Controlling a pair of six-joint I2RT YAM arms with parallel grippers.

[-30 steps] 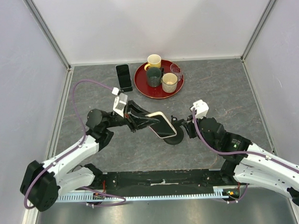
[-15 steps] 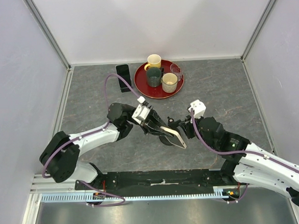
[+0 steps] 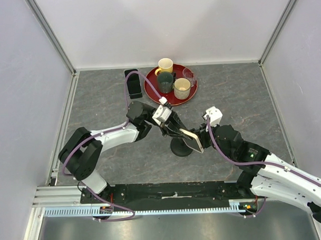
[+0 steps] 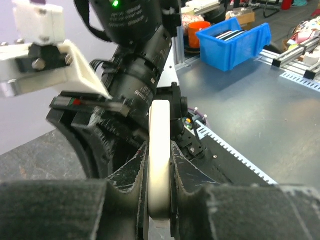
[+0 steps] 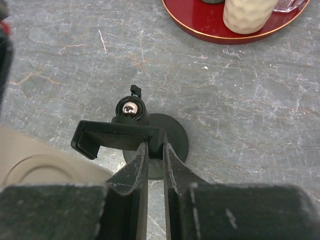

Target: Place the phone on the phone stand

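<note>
The phone (image 3: 192, 140), black-screened with a cream case edge, is held tilted on its edge just above the phone stand (image 3: 177, 149). My left gripper (image 3: 179, 133) is shut on the phone; in the left wrist view the cream edge (image 4: 160, 145) sits pinched between my fingers (image 4: 159, 200). My right gripper (image 3: 200, 135) is shut on the stand. In the right wrist view my fingers (image 5: 152, 150) clamp the right end of the black holder bar (image 5: 115, 136), above the round disc base (image 5: 177, 137). The phone's cream back (image 5: 35, 162) shows at lower left.
A red tray (image 3: 153, 92) with three mugs and a clear glass stands at the back centre; its rim shows in the right wrist view (image 5: 200, 26). An all-black slab (image 3: 133, 83) lies left of the tray. Grey walls enclose the table.
My left arm has carried the phone right and down, turning it further on edge, until it sits over the stand. My right gripper has stayed at the stand.
</note>
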